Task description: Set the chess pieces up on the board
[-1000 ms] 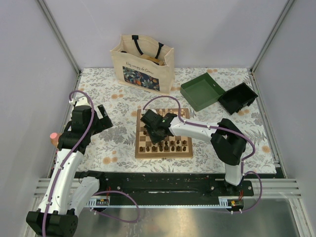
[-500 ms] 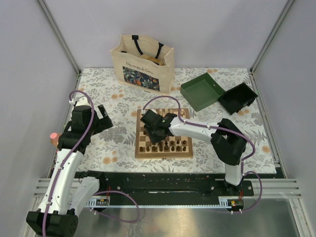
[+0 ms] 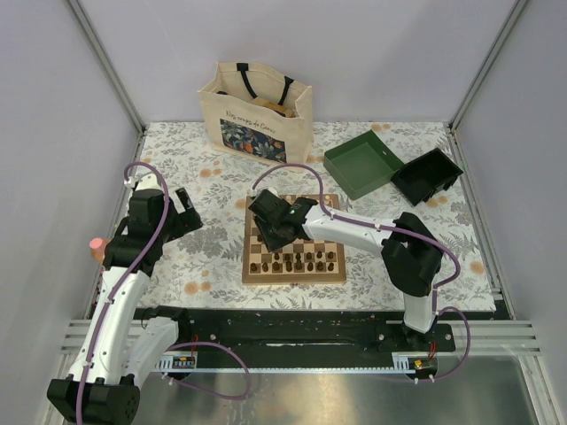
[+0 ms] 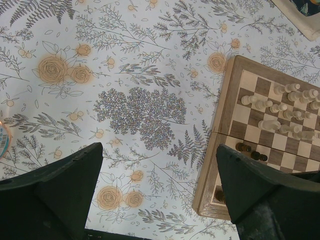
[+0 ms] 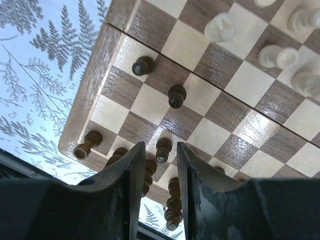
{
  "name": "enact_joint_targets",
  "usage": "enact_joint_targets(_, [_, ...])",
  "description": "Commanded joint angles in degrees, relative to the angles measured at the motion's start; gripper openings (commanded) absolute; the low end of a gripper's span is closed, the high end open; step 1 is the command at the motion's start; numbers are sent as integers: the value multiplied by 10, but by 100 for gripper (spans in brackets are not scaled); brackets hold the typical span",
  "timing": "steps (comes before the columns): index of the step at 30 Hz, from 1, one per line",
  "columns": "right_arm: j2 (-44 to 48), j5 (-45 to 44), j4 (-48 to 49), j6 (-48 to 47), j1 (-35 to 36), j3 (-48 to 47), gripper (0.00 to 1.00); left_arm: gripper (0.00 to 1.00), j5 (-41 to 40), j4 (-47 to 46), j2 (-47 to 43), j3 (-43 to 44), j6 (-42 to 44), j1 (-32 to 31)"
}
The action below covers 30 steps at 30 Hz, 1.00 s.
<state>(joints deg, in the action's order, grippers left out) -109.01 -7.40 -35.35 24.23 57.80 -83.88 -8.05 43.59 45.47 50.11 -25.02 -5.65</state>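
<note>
Board [image 3: 292, 278] first, since I place everything else from it: it lies flat on the flowered cloth [image 3: 204, 257], roughly centred ahead of the two arm bases, and I can make out a seam running across its middle from the wrist views. Dark pieces [image 3: 301, 261] stand on the board's near half, mostly lined up along the two rows closest to me, while the pale pieces [image 4: 280, 107] are gathered on the far half, some of them close to the seam. My right gripper [image 3: 268, 228] hangs low over the board's near left part. Through its own camera I see the two fingers a little way apart, with one dark piece [image 5: 163, 149] standing upright on a square in the gap between the tips; I can see clearance on either side of it, so the jaws are not pinching it. Two more dark pieces [image 5: 176, 95] stand alone on squares in the same row further in, right next to the seam. My left gripper [image 3: 183, 212] is off the board, out past its left edge and above the cloth, with its jaws spread wide and only the printed pattern showing between them. Beyond the board's far left corner stands a tote bag [image 3: 257, 111]; beyond its far right corner sits an open green box [image 3: 359, 164] with a black tray [image 3: 427, 175] touching it.
</note>
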Motion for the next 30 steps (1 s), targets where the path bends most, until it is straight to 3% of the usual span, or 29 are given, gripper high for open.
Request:
enact_joint_targets(1, [16, -19, -1, -12, -6, -42, 41, 99, 5, -23, -10, -1, 6, 3])
enact_joint_targets(30, [-63, -4, 0, -16, -36, -87, 41, 99, 8, -25, -6, -2, 6, 6])
